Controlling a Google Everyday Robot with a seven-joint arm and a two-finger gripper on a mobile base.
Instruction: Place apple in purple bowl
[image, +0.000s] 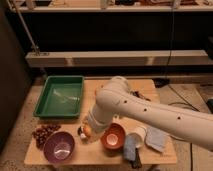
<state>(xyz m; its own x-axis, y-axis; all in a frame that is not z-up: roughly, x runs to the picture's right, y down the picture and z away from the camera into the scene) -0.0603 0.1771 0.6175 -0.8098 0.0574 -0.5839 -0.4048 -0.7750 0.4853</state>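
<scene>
Yellow-orange apple (87, 130), round with no clear long axis, sits on the table under the tool (83, 131), two o'clock of the purple bowl (50, 143).

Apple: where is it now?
The small yellow-orange apple is on the table under the shut claw, lower left in camera view, between the round purple bowl and round orange bowl.
</scene>
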